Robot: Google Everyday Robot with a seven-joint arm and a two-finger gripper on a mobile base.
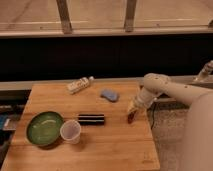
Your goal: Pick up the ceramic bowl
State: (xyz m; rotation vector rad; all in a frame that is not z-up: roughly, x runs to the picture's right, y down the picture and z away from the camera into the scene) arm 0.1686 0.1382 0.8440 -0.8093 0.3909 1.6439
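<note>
The ceramic bowl [44,128] is a wide, shallow, glossy green dish on the front left of the wooden table [115,147]. A small translucent white cup [70,131] stands touching its right side. My gripper [131,116] hangs at the end of the white arm [165,90] over the table's right part, far to the right of the bowl and pointing down at the tabletop.
A black oblong object [91,119] lies right of the cup. A blue sponge-like object [109,94] and a white bottle [80,84] lying on its side are at the back of the table. A dark wall and window ledge run behind.
</note>
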